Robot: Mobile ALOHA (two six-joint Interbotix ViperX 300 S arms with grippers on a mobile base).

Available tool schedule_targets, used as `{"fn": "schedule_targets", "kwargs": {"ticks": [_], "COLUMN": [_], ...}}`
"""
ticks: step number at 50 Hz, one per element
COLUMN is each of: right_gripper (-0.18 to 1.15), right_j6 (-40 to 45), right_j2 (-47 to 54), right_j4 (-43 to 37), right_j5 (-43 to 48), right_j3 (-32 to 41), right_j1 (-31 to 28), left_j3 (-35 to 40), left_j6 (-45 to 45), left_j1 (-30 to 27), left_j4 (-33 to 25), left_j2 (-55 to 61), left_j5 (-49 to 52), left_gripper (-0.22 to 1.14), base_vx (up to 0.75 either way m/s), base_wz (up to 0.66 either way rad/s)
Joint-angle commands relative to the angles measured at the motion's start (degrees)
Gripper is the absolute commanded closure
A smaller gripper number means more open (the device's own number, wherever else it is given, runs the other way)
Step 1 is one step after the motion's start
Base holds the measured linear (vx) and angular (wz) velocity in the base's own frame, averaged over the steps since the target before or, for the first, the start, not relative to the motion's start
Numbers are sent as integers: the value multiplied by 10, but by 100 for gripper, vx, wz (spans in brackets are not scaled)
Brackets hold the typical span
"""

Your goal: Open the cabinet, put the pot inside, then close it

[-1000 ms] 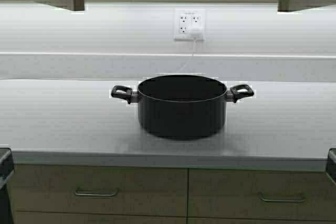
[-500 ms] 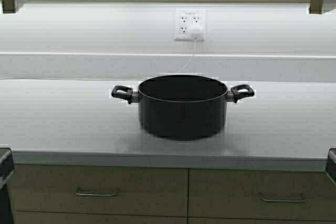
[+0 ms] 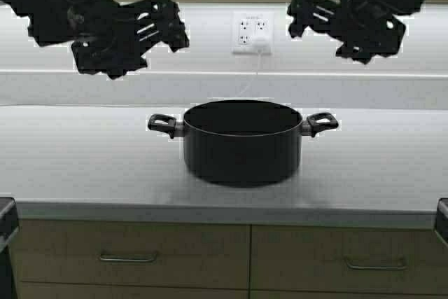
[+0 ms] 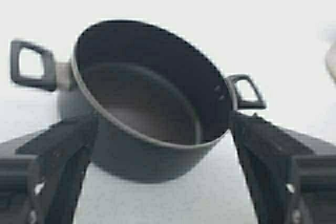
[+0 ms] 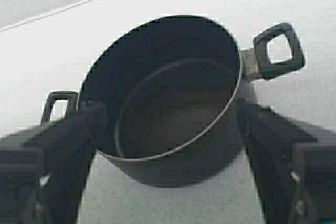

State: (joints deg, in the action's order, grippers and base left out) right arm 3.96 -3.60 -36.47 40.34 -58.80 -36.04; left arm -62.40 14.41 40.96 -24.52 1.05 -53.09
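While the wide, matte black round pot [image 3: 242, 141] sits mid-counter with its two loop handles pointing sideways, both grippers hang above it, apart from it. Left gripper [image 3: 168, 27] is up to the pot's left, right gripper [image 3: 302, 10] up to its right, each with fingers spread wide and empty. Each wrist view frames the pot between its open fingers [image 4: 63, 156] [image 5: 273, 145]. Bare pale grey countertop [image 3: 84, 166] surrounds the pot up to the front edge.

Matte black pot [image 3: 242, 141] with black loop handles sits mid-frame on a pale grey counter [image 3: 84, 166]; tan wood-grain drawers [image 3: 133, 257] below; white outlet [image 3: 253, 32] above.
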Motion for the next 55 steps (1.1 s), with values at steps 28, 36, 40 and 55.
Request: {"fn": "schedule_targets", "kwargs": {"ticks": [28, 36, 40, 55], "right_gripper": [-6, -6, -6, -6], "right_j6": [440, 482, 498, 528], "right_j2": [320, 382, 405, 459], "right_j4": [300, 350, 365, 391], "right_j5": [338, 410, 446, 487], "right_j3": [10, 20, 22, 57], "right_j1": [131, 165, 179, 206], "left_j3": [39, 78, 98, 150], "left_j6": [290, 386, 427, 464], "left_j1": [-105, -123, -125, -126], "left_j4": [114, 138, 138, 135], "left_j2": [292, 393, 431, 487], "left_j5": [-238, -331, -363, -414], "left_gripper": [-11, -11, -11, -11], "base_vx": [0, 0, 0, 2], "base_wz": [0, 0, 0, 2]}}
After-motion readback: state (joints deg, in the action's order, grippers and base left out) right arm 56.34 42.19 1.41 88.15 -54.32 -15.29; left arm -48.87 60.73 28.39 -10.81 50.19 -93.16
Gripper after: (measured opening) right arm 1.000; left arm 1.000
